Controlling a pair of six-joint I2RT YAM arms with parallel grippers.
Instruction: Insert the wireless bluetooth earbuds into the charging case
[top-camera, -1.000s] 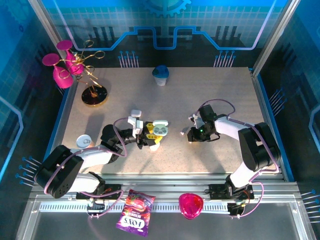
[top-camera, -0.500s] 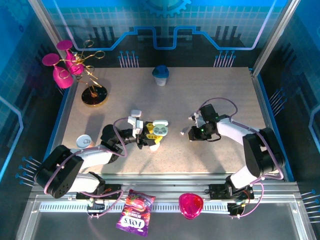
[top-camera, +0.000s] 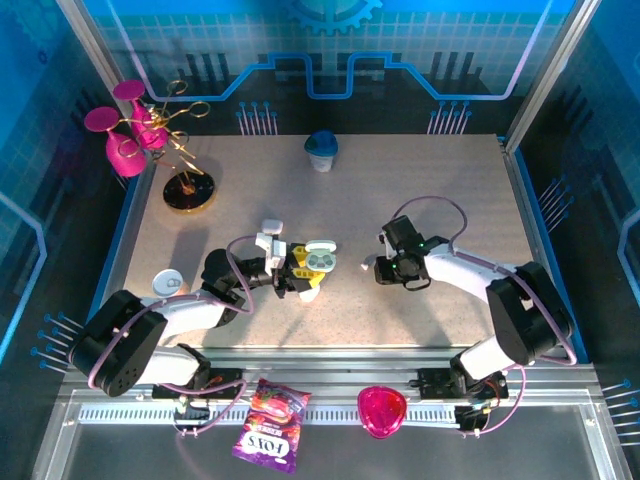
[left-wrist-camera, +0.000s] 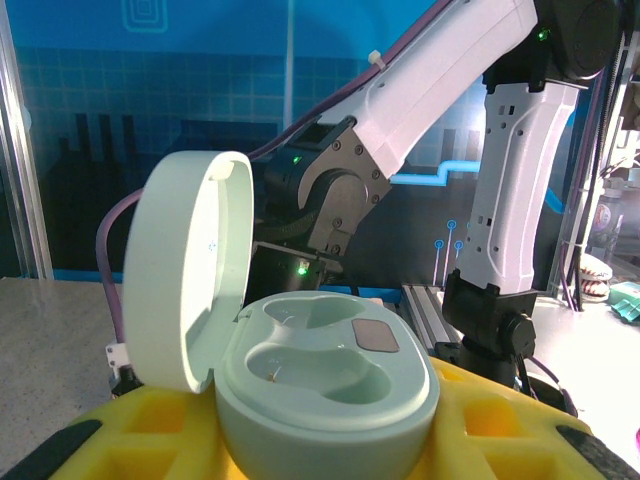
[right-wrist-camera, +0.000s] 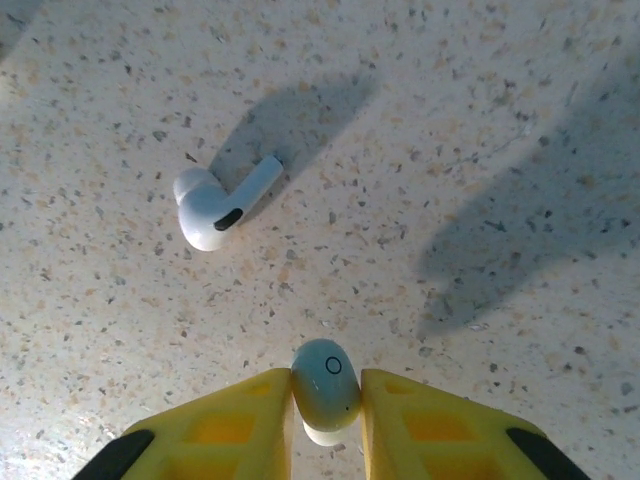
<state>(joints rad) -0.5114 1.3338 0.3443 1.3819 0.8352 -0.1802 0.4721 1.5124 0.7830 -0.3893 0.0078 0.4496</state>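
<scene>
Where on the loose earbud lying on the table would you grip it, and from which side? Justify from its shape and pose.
Grip the loose earbud across its rounded head, coming straight down from above, jaws either side of the head. It lies flat on the table with its stem slanting away, so the head is probably the thickest, steadiest hold; the thin stem might pivot.

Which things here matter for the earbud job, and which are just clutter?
Job: mint case, open, in left tool; held earbud in right tool; loose earbud on table.
Clutter: glass stand, blue-capped cup, white round item, snack bag, pink heart item.
</scene>
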